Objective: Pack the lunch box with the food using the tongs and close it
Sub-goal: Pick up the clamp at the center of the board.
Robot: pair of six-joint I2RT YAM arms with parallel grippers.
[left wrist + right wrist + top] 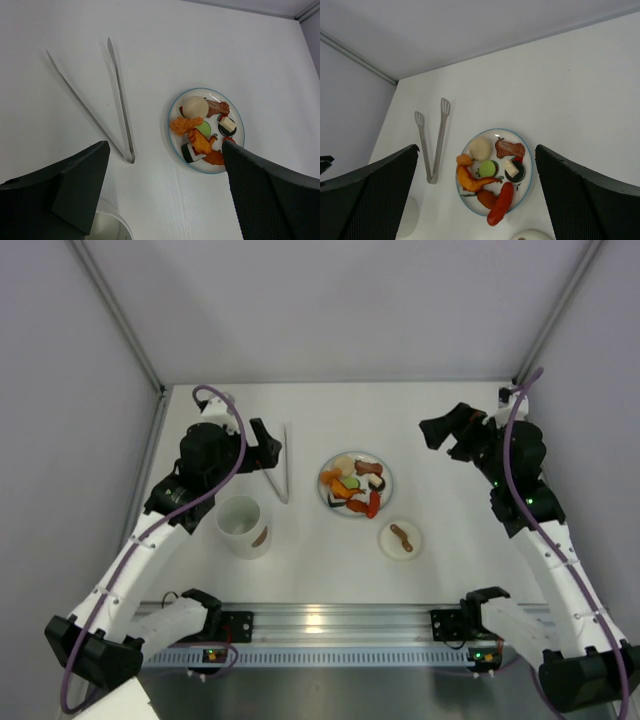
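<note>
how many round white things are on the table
3: the lunch box at left, the plate mid-table, and a small disc just nearer, to the plate's right. None looks hidden.

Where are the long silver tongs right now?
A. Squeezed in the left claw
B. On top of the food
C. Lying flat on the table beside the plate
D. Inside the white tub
C: the tongs lie flat on the bare table, apart from the plate, and the left claw and the right claw are both open with nothing in them.
</note>
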